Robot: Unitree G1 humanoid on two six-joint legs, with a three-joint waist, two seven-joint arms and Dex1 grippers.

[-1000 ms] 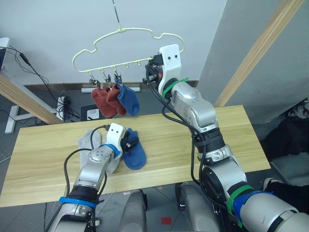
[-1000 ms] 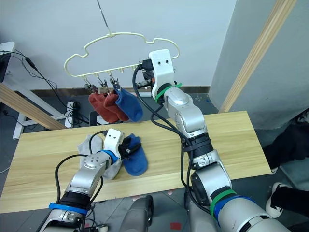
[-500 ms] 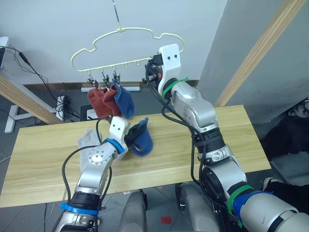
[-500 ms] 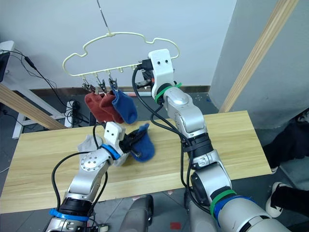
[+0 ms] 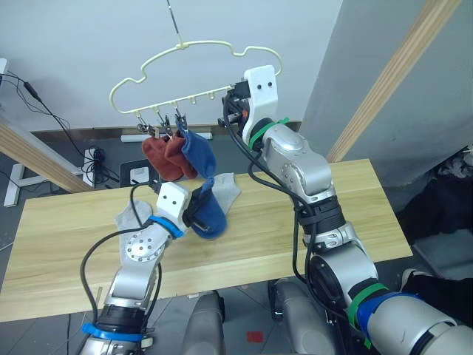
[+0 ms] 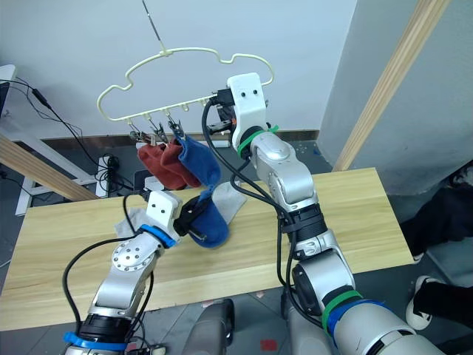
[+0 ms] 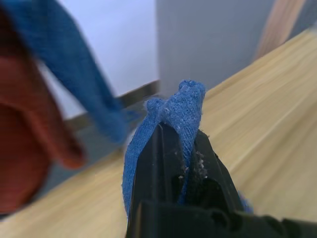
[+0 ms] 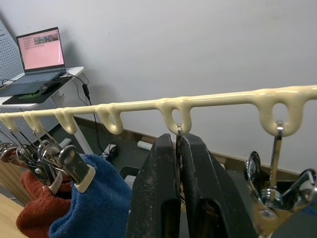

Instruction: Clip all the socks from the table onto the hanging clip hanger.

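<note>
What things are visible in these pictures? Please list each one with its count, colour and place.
clip hanger: one, pale yellow, hanging by its hook above the far edge of the table.
clipped socks: three, two rust red and one blue, hanging from the clips at the hanger's left end.
held sock: one, blue, lifted off the table in the left gripper.
grey socks: two, light grey, on the table, one left of the left gripper, one behind the held sock.
table: one, light wood planks.
laptop: one, pink screen, on a white desk in the background.
left gripper: black fingers shut on the held sock.
right gripper: black fingers shut on a clip under the hanger's bar.
</note>
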